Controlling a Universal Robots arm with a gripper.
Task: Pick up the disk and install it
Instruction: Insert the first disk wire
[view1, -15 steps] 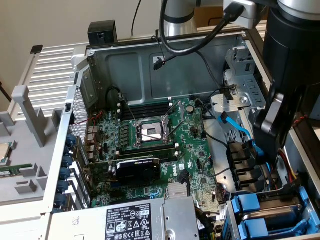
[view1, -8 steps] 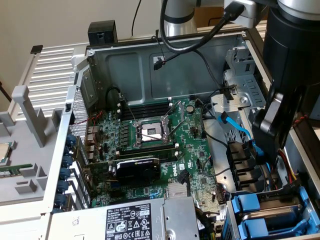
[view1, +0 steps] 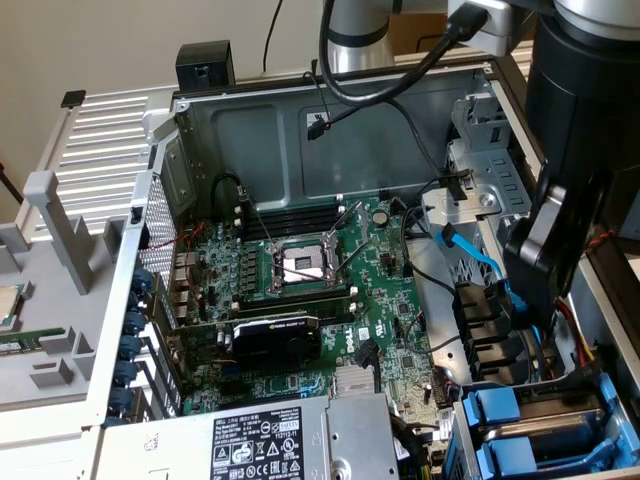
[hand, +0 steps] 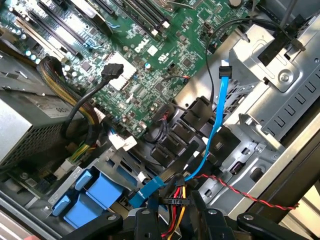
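Observation:
The disk shows as bright blue carrier plastic seated in the drive bay at the lower right corner of the open computer case; its metal body shows between the blue parts. In the wrist view the same blue carrier fronts lie in the bay beside the power supply. My gripper hovers just above the bay, next to the blue carriers. Its black fingers stand apart, with only loose red and yellow wires behind the gap. The black arm reaches down along the exterior view's right side of the case.
The green motherboard fills the case floor, with a graphics card and the grey power supply in front. A blue data cable and black connectors run close to the fingers. A metal drive cage stands behind.

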